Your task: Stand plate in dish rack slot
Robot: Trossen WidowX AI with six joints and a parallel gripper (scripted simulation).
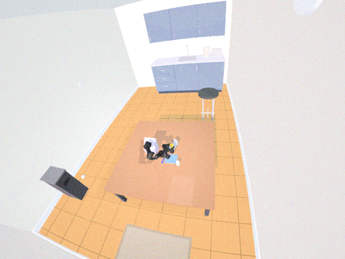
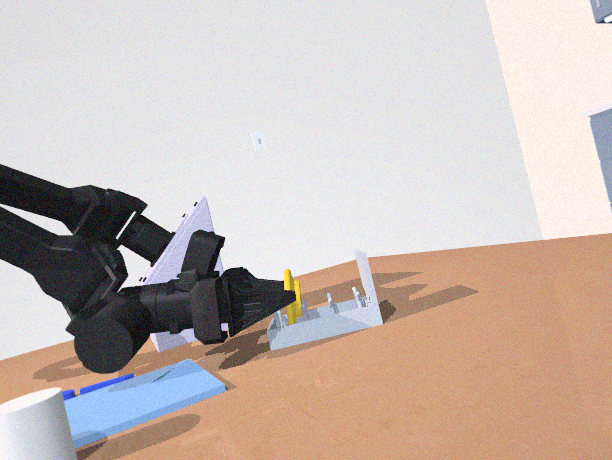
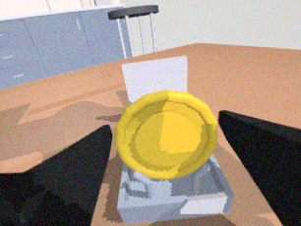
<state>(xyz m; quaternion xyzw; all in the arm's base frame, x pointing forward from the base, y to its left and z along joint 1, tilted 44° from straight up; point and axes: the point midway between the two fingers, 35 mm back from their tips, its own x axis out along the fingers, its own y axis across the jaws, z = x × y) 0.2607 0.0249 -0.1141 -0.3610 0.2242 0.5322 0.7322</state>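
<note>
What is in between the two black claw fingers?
The yellow plate, standing upright in the gray dish rack. The wrist view shows it best: the claw is open, and the fingers are still at the plate's rim on either side.

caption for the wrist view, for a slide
Yellow plate standing upright in the grey dish rack, the open gripper with its fingers still at the rim on either side.
</note>
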